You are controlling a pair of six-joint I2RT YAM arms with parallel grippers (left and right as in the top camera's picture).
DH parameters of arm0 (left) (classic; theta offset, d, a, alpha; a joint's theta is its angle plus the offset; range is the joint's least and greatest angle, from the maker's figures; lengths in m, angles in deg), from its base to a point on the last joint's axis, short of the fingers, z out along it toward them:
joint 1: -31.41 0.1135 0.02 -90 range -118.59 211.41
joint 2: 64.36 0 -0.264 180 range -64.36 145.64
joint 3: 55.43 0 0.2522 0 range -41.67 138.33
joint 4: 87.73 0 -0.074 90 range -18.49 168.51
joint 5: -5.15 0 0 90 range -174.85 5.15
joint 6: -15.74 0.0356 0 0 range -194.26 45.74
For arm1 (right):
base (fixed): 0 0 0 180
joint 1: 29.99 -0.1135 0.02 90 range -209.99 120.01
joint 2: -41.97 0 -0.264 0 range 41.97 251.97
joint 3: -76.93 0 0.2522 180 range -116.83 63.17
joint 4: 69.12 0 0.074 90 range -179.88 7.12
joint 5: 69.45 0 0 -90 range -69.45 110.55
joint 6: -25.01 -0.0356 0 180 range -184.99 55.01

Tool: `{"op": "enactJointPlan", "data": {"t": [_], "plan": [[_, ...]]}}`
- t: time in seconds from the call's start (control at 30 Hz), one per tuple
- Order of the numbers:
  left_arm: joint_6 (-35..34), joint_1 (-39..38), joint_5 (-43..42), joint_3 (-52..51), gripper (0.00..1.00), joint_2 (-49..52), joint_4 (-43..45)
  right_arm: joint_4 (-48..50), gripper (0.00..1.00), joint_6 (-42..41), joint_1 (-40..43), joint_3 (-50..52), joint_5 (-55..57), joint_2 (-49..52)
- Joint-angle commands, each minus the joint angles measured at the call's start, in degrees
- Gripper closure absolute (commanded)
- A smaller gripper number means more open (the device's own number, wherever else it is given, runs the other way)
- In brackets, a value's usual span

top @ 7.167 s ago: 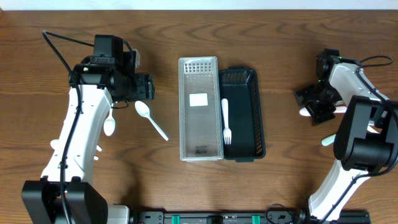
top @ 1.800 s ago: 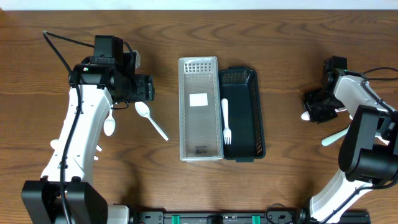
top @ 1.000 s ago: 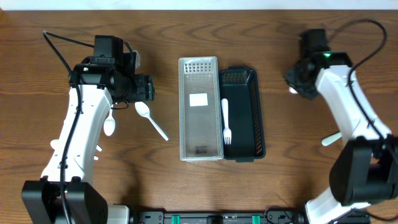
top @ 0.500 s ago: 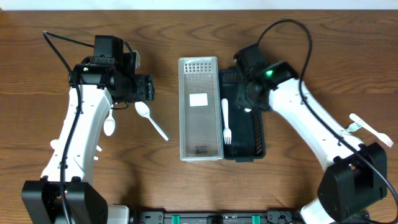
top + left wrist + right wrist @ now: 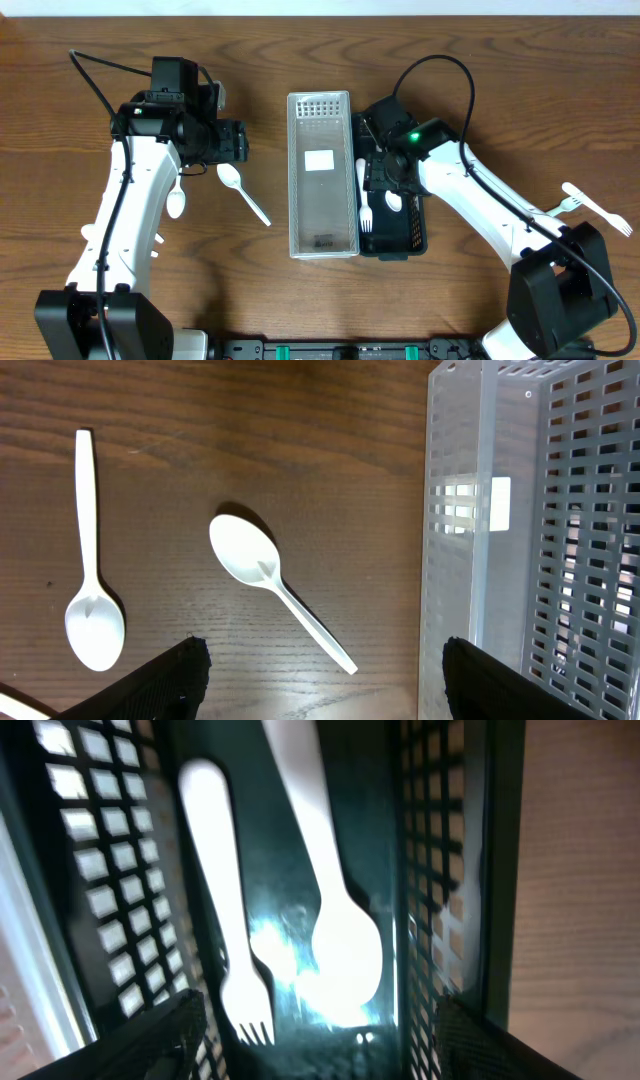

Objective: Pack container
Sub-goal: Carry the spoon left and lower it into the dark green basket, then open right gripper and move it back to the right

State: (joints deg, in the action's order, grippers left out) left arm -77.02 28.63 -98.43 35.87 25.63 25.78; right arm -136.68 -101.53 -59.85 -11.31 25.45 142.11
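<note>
Lying flat on the floor of the black container (image 5: pixel 421 236), the white spoon (image 5: pixel 345 955) rests just beside the fork (image 5: pixel 215 870) that was already in there a second ago, their handles running roughly parallel along the container's length. Half a second back the right tool (image 5: pixel 320 1050) was arriving over the container with its jaws pinched narrow. Now its fingers (image 5: pixel 165 1035) stand wide at either edge of the wrist view with nothing between them, so the spoon has been released and lies free. The right arm (image 5: pixel 470 195) hangs directly above the drop and hides much of the container from overhead.

By my reckoning that makes two pieces packed, and this delivery is finished apart from lifting the tool clear. Touching the black container along its left side is the translucent basket (image 5: pixel 320 210), which seems to hold no cutlery.

Further out on the desk (image 5: pixel 300 60), the left tool (image 5: pixel 325 660) hovers where it has been throughout, jaws spread and empty. A loose spoon (image 5: pixel 270 585) lies just below it in its wrist view, and a second spoon (image 5: pixel 90 580) lies a little further left. Well off to the right, a loose fork (image 5: pixel 595 207) remains on the wood.

Those three look like part of the remaining work. The nearer spoon seems the left tool's natural next pick, though its thin handle flat against the desk may be awkward to pinch
</note>
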Motion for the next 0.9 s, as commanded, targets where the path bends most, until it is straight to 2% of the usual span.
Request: {"op": "enactJointPlan", "data": {"t": [0.0,0.17,0.27,0.37,0.5,0.67,0.87], "plan": [[0.4,0.0,-0.3,1.4,0.23,-1.1,-0.4,0.2,0.23,1.5,-0.4,-1.5,0.7,0.2],[0.4,0.0,-0.3,1.4,0.23,-1.1,-0.4,0.0,0.21,1.4,2.8,-6.3,0.9,-2.9],[0.4,0.0,-0.3,1.4,0.23,-1.1,-0.6,0.0,0.22,-2.1,8.1,-7.2,1.1,-6.7],[0.4,0.0,-0.3,1.4,0.23,-1.1,-0.9,-1.8,0.20,-6.6,16.3,-7.2,1.0,-10.0],[0.4,0.0,-0.3,1.4,0.23,-1.1,-0.9,-4.6,0.10,-9.7,29.2,-7.1,-1.0,-11.1],[0.4,0.0,-0.3,1.4,0.23,-1.1,-0.8,-5.2,0.09,-9.7,43.5,-6.1,-5.6,-9.3],[0.4,0.0,-0.3,1.4,0.23,-1.1,-0.8,-6.9,0.06,-8.3,54.5,-5.6,-6.7,-3.6]]}}
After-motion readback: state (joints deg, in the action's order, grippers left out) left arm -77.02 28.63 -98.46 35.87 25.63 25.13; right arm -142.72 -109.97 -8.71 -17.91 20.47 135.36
